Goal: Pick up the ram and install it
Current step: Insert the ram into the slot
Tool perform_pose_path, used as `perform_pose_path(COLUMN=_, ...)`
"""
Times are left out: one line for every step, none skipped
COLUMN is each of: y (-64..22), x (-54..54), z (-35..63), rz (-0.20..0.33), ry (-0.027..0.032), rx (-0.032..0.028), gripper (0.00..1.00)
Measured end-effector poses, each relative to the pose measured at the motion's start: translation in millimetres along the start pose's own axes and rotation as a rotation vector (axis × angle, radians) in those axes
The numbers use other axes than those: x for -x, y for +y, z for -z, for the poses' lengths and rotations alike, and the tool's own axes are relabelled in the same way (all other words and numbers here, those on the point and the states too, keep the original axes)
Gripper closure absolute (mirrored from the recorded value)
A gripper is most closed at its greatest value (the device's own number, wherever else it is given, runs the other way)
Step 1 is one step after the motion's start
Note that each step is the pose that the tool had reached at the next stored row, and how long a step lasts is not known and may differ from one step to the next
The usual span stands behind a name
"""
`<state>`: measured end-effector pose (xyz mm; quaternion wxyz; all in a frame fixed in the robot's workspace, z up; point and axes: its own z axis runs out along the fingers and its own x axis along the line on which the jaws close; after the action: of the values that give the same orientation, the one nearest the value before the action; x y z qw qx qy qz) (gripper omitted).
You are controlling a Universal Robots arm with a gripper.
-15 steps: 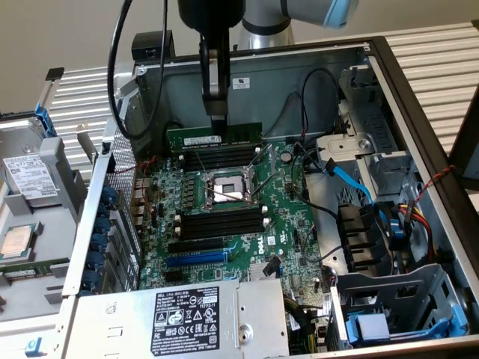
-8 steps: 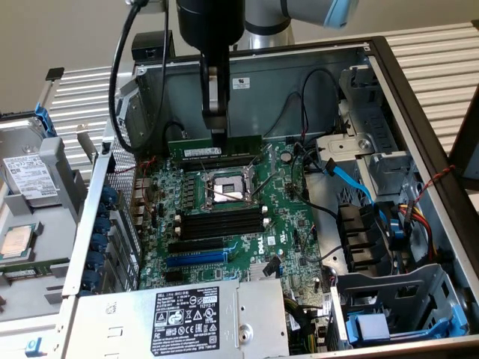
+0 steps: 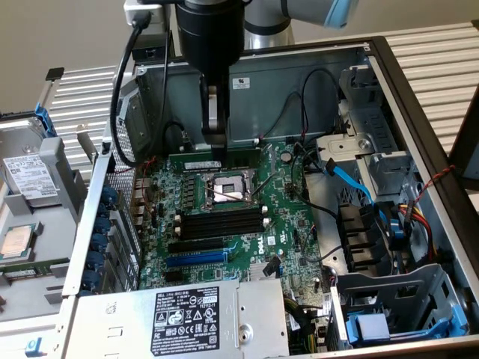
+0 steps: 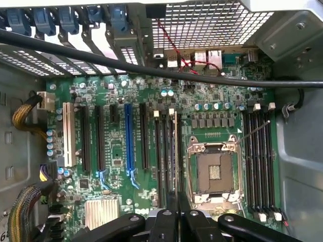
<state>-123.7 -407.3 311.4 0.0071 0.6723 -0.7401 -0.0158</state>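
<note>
The ram is a long, thin green stick with a small white label. It hangs level and on edge above the large green motherboard inside the open computer case. My gripper comes straight down from above and is shut on the stick's middle. In the wrist view the ram shows edge-on as a thin line running out from my gripper. There it lines up with the black slots with white end clips beside the open CPU socket. Those slots lie lower than the stick.
A second bank of black slots lies on the socket's other side. A grey power supply fills the near end of the case. A blue cable and drive cages are on the exterior view's right. A black cable crosses the wrist view.
</note>
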Motion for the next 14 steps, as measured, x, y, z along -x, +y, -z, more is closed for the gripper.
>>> perform_pose_path(y=0.1, x=-0.5, z=-1.7, rz=-0.001, ry=0.0000, rx=0.0000, gripper=0.88)
perform_pose_path(y=0.1, x=-1.1, z=-3.6, rz=-0.002, ry=-0.0001, rx=0.0000, gripper=0.88)
perform_pose_path(y=0.2, x=-1.6, z=-5.5, rz=-0.004, ry=0.0000, rx=0.0000, gripper=0.88)
perform_pose_path(y=0.2, x=-2.1, z=-7.3, rz=-0.005, ry=-0.0002, rx=-0.0001, gripper=0.88)
perform_pose_path(y=0.3, x=-2.4, z=-9.1, rz=-0.006, ry=-0.0002, rx=-0.0001, gripper=0.88)
perform_pose_path(y=0.3, x=-2.7, z=-10.9, rz=-0.007, ry=-0.0002, rx=-0.0001, gripper=0.88)
perform_pose_path(y=0.3, x=-2.9, z=-12.7, rz=-0.008, ry=-0.0002, rx=-0.0001, gripper=0.88)
perform_pose_path(y=0.4, x=-3.1, z=-14.6, rz=-0.009, ry=-0.0003, rx=-0.0001, gripper=0.88)
perform_pose_path(y=0.4, x=-3.3, z=-16.4, rz=-0.009, ry=-0.0004, rx=-0.0002, gripper=0.88)
perform_pose_path(y=0.4, x=-3.5, z=-18.2, rz=-0.010, ry=-0.0004, rx=-0.0002, gripper=0.88)
perform_pose_path(y=0.4, x=-3.7, z=-19.9, rz=-0.010, ry=-0.0003, rx=-0.0001, gripper=0.88)
perform_pose_path(y=0.5, x=-3.8, z=-21.8, rz=-0.010, ry=-0.0003, rx=-0.0001, gripper=0.88)
perform_pose_path(y=0.5, x=-4.0, z=-23.6, rz=-0.011, ry=-0.0003, rx=-0.0001, gripper=0.88)
perform_pose_path(y=0.7, x=-4.1, z=-25.4, rz=-0.011, ry=-0.0003, rx=-0.0001, gripper=0.88)
